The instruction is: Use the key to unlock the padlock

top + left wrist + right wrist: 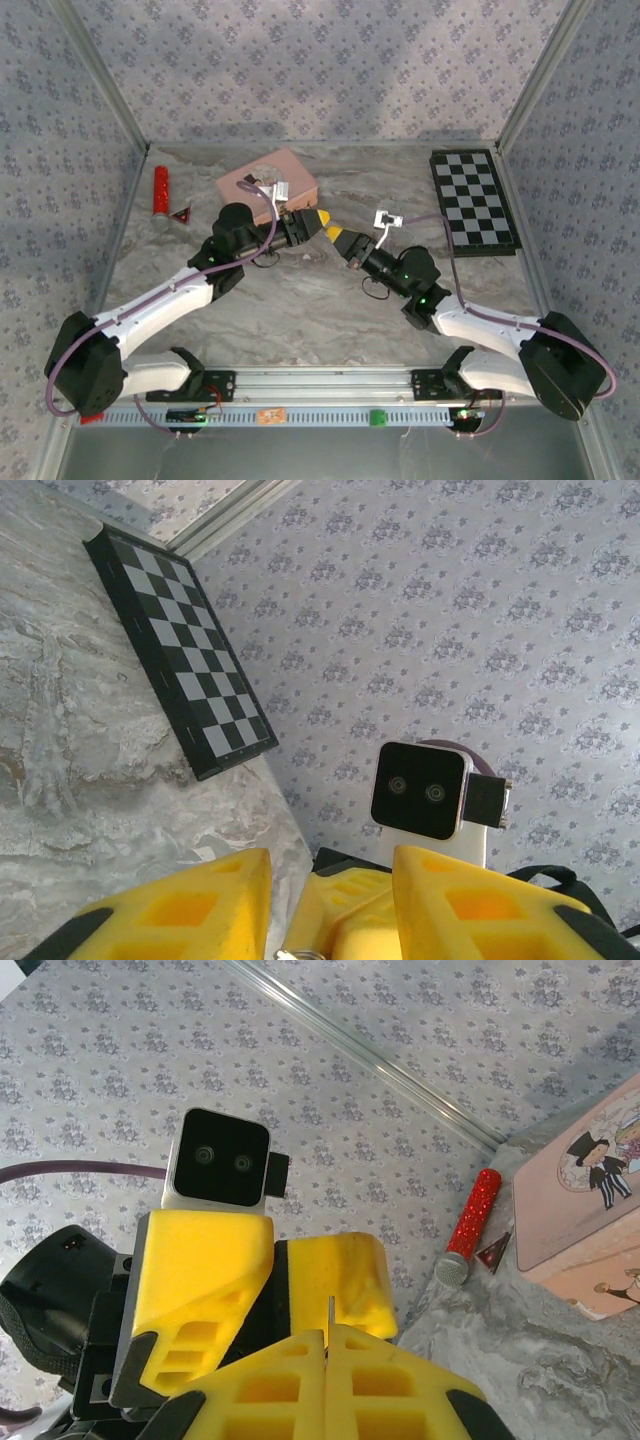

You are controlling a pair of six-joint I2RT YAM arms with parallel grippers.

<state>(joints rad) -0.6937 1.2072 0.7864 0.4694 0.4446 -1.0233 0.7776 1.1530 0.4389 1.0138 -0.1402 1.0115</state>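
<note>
Key [330, 1312], thin metal sliver edge-on, clamped between ribbed yellow right fingers [400, 1385], left fingers [190, 905], cannot tell if grasping

I see soft, even light, faint shadows on the table [330, 320], and the near yellow fingers [170, 910] slightly blurred.

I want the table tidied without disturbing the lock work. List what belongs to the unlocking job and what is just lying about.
Belongs to the job:
- left gripper
- right gripper, shut on a thin metal sliver, apparently the key

Just lying about:
- pink tin
- red glitter tube
- small dark triangle
- chessboard
</note>
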